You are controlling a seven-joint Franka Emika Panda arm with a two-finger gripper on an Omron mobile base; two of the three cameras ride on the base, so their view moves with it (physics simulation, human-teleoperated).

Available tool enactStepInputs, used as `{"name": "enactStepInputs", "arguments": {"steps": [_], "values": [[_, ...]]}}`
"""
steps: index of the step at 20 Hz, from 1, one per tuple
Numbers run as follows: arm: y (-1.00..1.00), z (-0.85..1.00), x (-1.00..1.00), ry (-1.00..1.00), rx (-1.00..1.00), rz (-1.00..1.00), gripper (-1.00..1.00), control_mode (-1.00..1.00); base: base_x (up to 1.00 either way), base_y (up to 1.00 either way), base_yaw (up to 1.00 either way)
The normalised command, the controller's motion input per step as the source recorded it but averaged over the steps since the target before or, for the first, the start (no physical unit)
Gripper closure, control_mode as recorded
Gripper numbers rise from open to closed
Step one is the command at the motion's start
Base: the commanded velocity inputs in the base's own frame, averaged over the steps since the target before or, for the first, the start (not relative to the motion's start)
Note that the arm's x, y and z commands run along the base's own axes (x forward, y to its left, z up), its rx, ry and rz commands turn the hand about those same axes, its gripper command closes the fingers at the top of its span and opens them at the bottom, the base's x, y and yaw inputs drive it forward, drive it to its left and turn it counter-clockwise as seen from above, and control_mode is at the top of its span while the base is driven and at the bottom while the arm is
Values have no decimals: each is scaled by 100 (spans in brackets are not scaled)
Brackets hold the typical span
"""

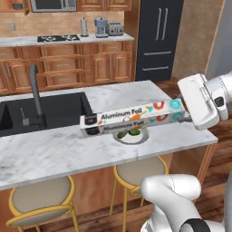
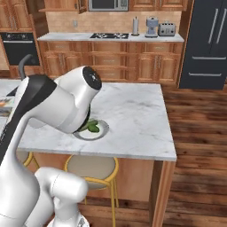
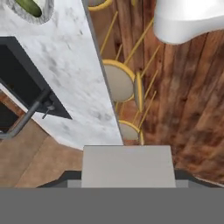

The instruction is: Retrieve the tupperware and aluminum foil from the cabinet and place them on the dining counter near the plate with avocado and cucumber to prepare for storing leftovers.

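Aluminum foil [image 1: 133,118], gripped at one end by the tool [image 1: 185,118], hangs level over the plate [image 1: 141,137].

Dark plank floor [image 2: 195,133] spreads at three o'clock. Yellow-framed stools [image 1: 41,199] stand at six o'clock. Brown wooden base cabinets [image 2: 111,64], a black stove [image 2: 108,35] and a dark refrigerator [image 1: 158,36] line twelve o'clock.

Veined marble dining counter [image 1: 54,145], printed cardboard aluminum foil [image 1: 133,118] carton, matt black faucet [image 1: 35,93], wood-plank floor [image 2: 199,133].

Even, bright rendered light with soft shadows, no glare, and slightly soft low-resolution detail throughout.
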Motion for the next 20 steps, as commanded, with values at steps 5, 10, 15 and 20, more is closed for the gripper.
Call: {"name": "enactStepInputs", "arguments": {"steps": [5,10,15,20], "values": [[-1,-16,54,-15,0,-38,100,-100,0,0,0],[-50,-21,42,-4,3,-24,100,-100,0,0,0],[-76,-30,33,-2,8,-19,100,-100,0,0,0],[-75,-27,34,1,2,-19,100,-100,0,0,0]]}}
